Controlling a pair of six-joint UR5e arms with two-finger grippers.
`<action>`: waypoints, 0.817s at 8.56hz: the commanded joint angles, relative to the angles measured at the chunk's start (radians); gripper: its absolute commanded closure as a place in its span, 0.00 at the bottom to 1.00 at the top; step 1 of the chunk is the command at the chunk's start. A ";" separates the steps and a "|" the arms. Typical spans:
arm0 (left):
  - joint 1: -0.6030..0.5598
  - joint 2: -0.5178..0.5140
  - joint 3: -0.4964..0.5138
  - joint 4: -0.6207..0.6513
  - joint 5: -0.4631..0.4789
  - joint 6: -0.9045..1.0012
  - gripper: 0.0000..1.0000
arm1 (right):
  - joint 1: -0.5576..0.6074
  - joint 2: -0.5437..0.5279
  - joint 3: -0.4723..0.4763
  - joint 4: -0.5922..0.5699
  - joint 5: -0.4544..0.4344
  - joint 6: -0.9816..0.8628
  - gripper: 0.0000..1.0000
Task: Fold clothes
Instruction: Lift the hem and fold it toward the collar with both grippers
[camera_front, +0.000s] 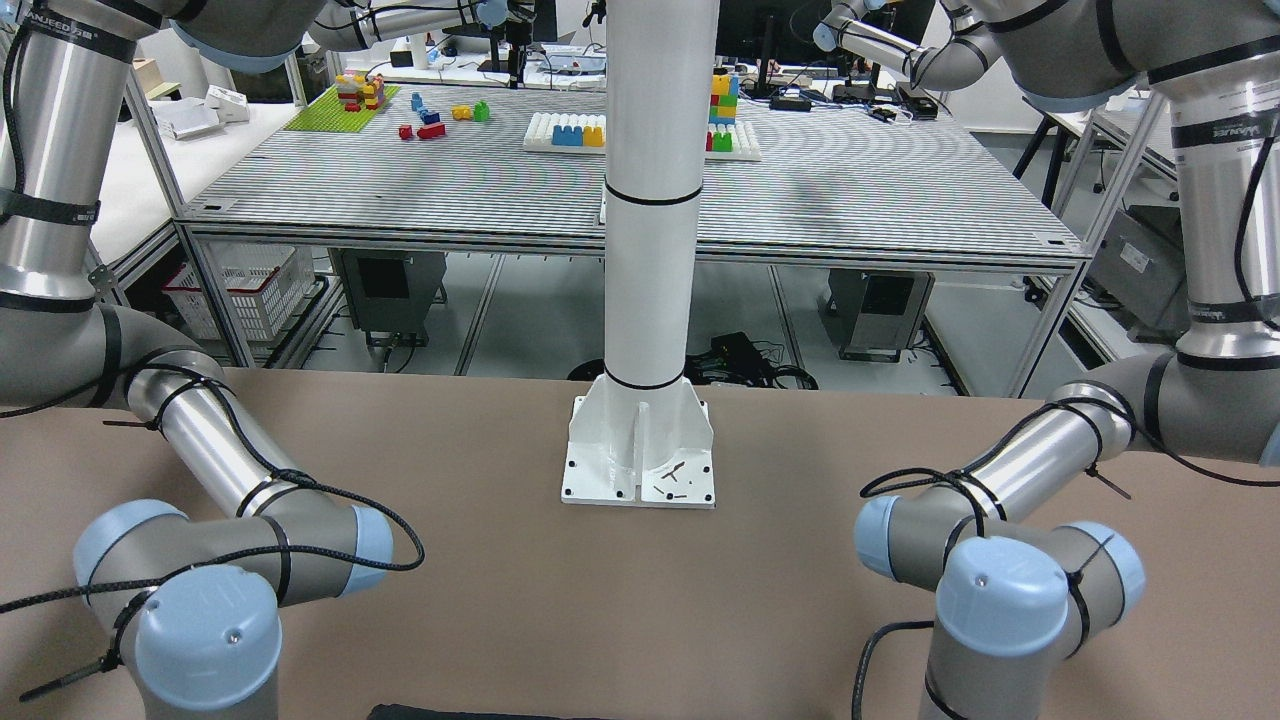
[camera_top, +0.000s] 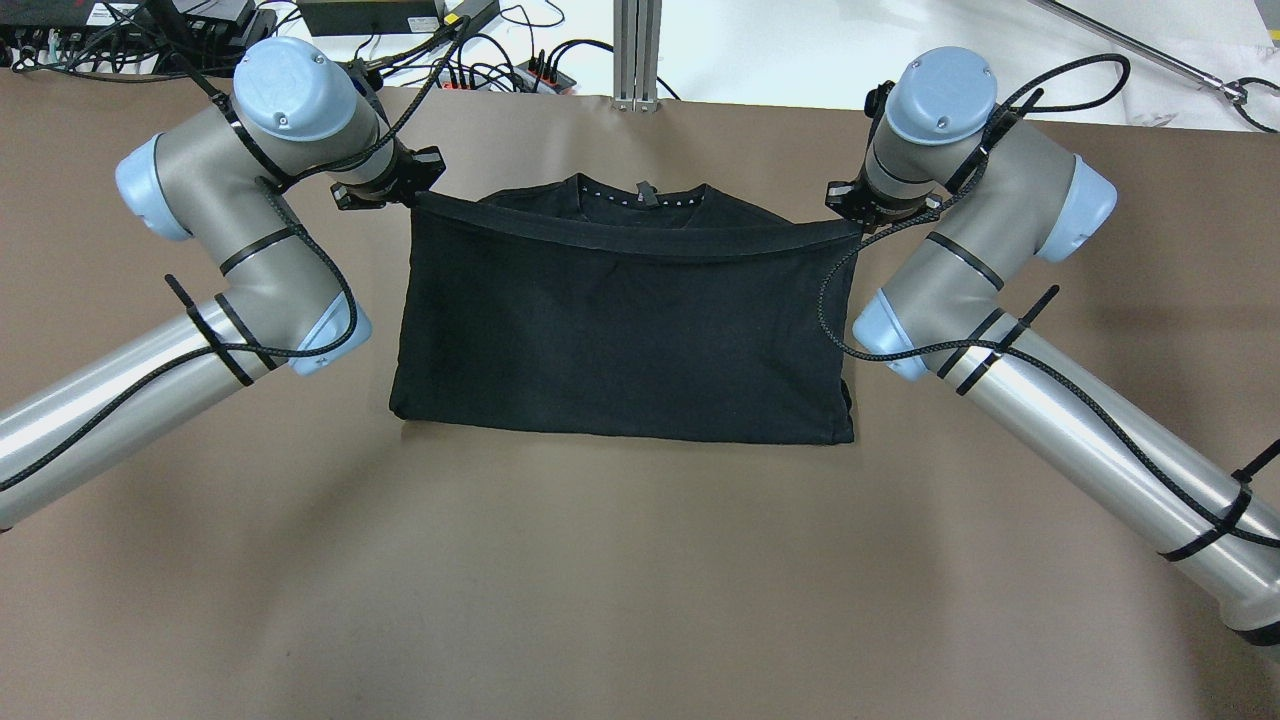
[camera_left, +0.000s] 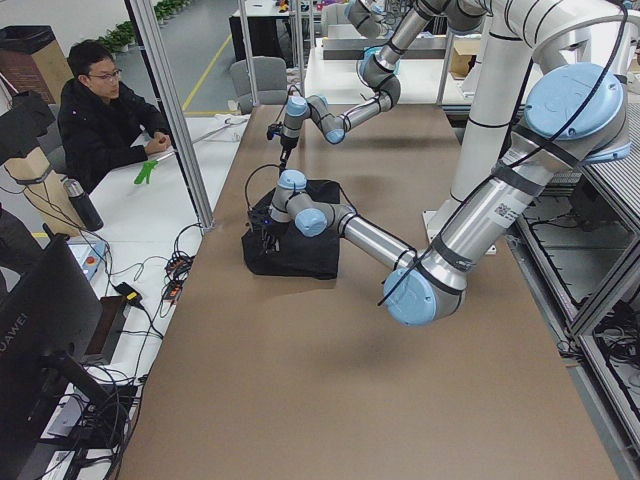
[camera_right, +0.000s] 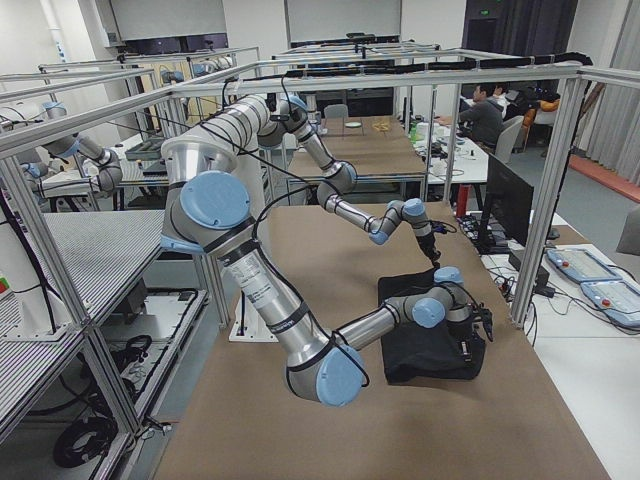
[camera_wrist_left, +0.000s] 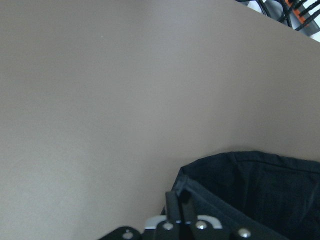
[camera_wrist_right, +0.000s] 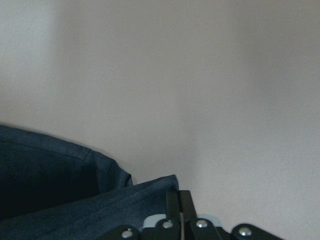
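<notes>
A black T-shirt (camera_top: 620, 320) lies on the brown table, its lower half drawn up over the upper half, its collar (camera_top: 640, 195) showing at the far edge. My left gripper (camera_top: 412, 195) is shut on the hem's left corner and my right gripper (camera_top: 848, 215) is shut on the hem's right corner; both hold the hem edge a little above the shirt. The left wrist view shows closed fingers (camera_wrist_left: 179, 207) pinching dark cloth (camera_wrist_left: 255, 190). The right wrist view shows closed fingers (camera_wrist_right: 178, 206) pinching cloth (camera_wrist_right: 75, 200).
The brown table (camera_top: 640, 580) is bare in front of the shirt. Cables and power strips (camera_top: 480, 60) lie beyond the far edge. The white robot column (camera_front: 650, 250) stands at the table's edge. A seated person (camera_left: 100, 120) is beside the table.
</notes>
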 joint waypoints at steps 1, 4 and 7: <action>-0.003 -0.018 0.078 -0.070 0.008 0.002 0.07 | -0.001 0.022 -0.036 0.057 -0.038 0.105 0.31; -0.009 -0.013 0.070 -0.073 0.001 -0.018 0.07 | -0.006 0.001 0.046 0.057 -0.025 0.176 0.30; -0.012 -0.013 0.067 -0.073 -0.001 -0.021 0.07 | -0.117 -0.320 0.441 0.064 0.038 0.218 0.27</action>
